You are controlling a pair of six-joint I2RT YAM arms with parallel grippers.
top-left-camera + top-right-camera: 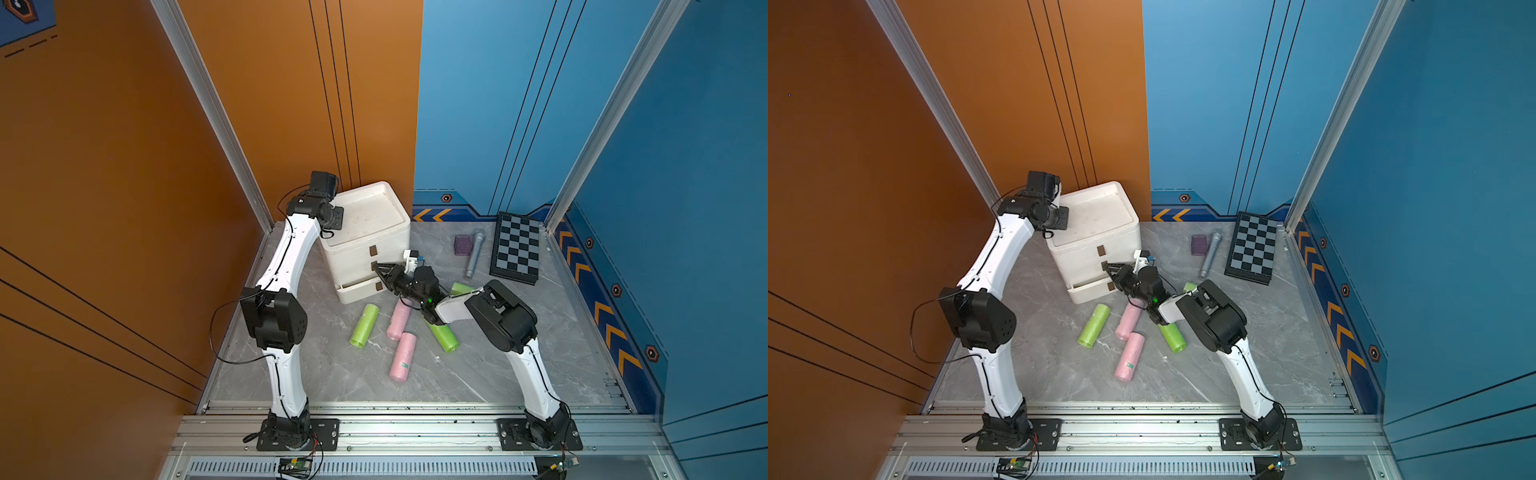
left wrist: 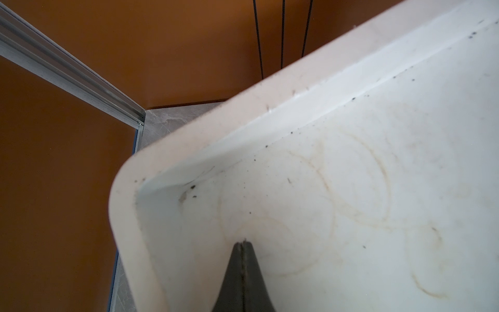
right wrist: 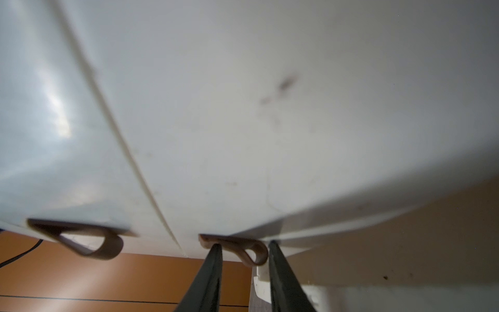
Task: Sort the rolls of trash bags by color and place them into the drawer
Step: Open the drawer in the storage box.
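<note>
The boxy white plastic drawer (image 1: 353, 253) stands at the back of the grey marbled tabletop (image 1: 498, 365). The right gripper (image 3: 245, 243) holds its slim black jaws narrowly spread astride the middle drawer's looped brown pull tab (image 3: 237, 243). The left gripper (image 2: 243, 244), tips pressed together, hangs over the stained recessed top, while soft cylindrical rolls of trash bags (image 1: 402, 357), lime green and pale pink, lie loose on the tabletop before the drawer

The grey marbled counter (image 1: 519, 365) carries the white drawer (image 1: 365, 232), green rolls (image 1: 364, 325), pink rolls (image 1: 402, 362), a purple cube (image 1: 463, 245), grey stick (image 1: 475, 254) and chequered board (image 1: 517, 248).
</note>
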